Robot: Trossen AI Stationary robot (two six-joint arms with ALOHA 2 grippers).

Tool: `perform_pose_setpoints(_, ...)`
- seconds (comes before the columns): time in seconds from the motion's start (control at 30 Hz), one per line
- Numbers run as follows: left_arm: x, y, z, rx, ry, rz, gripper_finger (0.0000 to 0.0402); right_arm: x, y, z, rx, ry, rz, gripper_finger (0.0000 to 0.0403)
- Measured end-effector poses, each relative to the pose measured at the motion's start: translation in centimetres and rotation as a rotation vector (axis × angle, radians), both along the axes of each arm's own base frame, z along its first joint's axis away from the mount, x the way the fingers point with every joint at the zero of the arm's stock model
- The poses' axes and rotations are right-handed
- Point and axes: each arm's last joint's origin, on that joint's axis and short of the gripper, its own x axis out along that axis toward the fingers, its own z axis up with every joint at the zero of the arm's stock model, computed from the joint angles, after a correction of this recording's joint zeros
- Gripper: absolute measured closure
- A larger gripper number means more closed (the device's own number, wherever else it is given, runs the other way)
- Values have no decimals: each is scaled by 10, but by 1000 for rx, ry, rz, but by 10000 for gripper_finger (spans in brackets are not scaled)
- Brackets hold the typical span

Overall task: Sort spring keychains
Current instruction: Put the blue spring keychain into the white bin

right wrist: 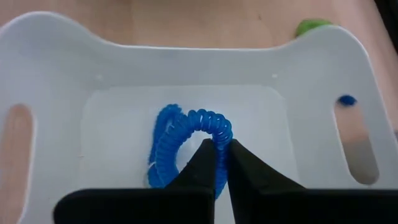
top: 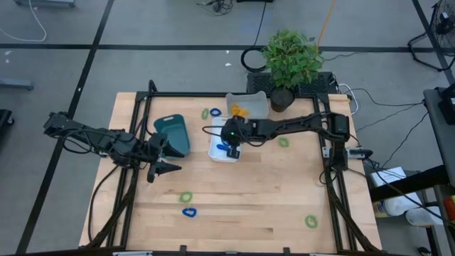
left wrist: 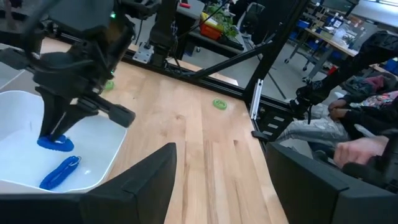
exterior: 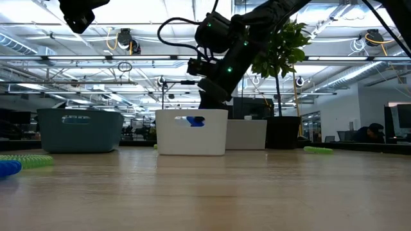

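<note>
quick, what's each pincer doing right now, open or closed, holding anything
Left pincer: open, empty, above the table near the teal tray.
Right pincer: shut on a blue spring keychain, over the white tray.

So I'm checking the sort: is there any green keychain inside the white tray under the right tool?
No, the white tray holds only blue keychains, as the right wrist view shows.

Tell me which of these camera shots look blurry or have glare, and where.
Low view: the keychains at the near left edge are soft, and the ceiling lights glare. Left wrist view: its own fingers are blurred dark shapes. Right wrist view: the white tray looks bright and washed out, while the blue keychain stays fairly clear.
</note>
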Motion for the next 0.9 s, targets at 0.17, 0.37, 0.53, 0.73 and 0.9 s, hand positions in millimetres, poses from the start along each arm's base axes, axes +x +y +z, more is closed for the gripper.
perform_pose_setpoints(0.17, 0, 0, 0, 0, 0, -1, 149, 3, 7, 2, -43, -13, 29, 348)
perform_pose_setpoints(0.37, 0, 0, 0, 0, 0, 0, 149, 5, 8, 3, -57, -32, 40, 281)
perform_pose_setpoints(0.53, 0, 0, 0, 1, -1, -1, 149, 5, 8, 3, -64, -36, 48, 232)
perform_pose_setpoints(0.73, 0, 0, 0, 21, -4, -6, 149, 6, 13, 7, -68, -55, 61, 182)
perform_pose_setpoints(0.9, 0, 0, 0, 24, -4, -16, 149, 7, 25, 17, -85, -95, 103, 159)
